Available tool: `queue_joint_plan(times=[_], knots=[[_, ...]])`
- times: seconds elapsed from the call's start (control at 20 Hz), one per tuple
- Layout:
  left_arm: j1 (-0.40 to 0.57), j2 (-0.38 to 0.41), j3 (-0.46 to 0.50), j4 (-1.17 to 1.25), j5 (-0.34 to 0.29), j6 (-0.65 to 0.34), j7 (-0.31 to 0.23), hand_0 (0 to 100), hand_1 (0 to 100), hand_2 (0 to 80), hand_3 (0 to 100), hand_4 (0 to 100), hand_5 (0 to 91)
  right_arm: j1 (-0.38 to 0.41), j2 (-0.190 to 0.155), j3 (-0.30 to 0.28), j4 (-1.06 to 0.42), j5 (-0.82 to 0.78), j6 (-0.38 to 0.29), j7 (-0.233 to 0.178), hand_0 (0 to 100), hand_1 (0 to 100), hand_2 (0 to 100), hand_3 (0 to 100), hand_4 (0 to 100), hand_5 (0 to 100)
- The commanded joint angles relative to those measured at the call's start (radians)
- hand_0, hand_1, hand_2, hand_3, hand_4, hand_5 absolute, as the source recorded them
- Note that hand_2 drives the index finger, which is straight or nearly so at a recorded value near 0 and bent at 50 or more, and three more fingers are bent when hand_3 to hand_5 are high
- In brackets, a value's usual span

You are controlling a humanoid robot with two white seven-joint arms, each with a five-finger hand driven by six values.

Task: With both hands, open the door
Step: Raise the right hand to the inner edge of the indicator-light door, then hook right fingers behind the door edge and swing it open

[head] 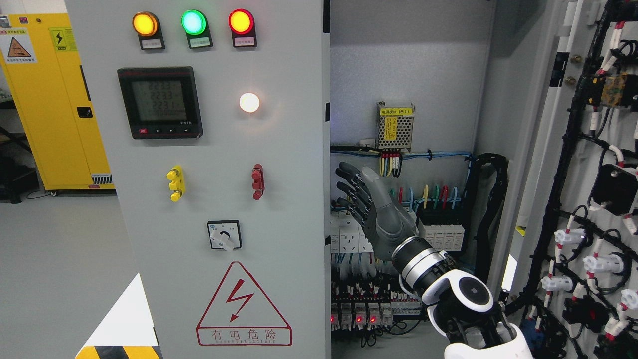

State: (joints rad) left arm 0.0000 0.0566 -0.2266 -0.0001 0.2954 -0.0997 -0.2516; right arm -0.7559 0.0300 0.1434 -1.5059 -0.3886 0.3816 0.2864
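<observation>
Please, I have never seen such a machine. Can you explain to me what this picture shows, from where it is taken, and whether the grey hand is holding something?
The picture comes from a camera on a humanoid robot's head, looking at a grey electrical cabinet. The left door is closed; it carries four lamps, a meter, a rotary switch and a red warning triangle. The right door is swung open, showing its wiring. Between them you see the cabinet interior with coloured wires. The right hand, on an arm entering from the lower right, is raised in the opening with fingers spread, holding nothing. The other arm is not visible.
</observation>
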Motion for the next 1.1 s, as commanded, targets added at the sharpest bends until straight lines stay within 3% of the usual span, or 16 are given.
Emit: queue_joint_plan(times=[0.0,0.2,0.55,0.8,1.05], knots=[[0.008,-0.001,0.001,0.017,0.001,-0.003,0.000,0,0,0.0,0,0,0.0,-0.025,0.004,-0.025,0.050,-0.015,0.005,0.054,20,12,0,0,0,0],[0.008,-0.001,0.001,0.018,0.001,-0.003,0.000,0,0,0.0,0,0,0.0,-0.036,0.014,-0.027,0.047,-0.015,0.052,0.167,20,12,0,0,0,0],[0.008,0.000,0.001,0.019,0.001,-0.003,0.000,0,0,0.0,0,0,0.0,-0.060,0.016,-0.047,0.082,-0.038,0.066,0.188,20,12,0,0,0,0],[0.009,0.002,0.001,0.019,0.001,-0.003,0.000,0,0,0.0,0,0,0.0,-0.072,0.016,-0.080,0.096,-0.050,0.094,0.299,20,12,0,0,0,0],[0.009,0.002,0.001,0.019,0.001,-0.003,0.000,0,0,0.0,0,0,0.0,-0.076,0.014,-0.090,0.099,-0.050,0.108,0.353,20,12,0,0,0,0]])
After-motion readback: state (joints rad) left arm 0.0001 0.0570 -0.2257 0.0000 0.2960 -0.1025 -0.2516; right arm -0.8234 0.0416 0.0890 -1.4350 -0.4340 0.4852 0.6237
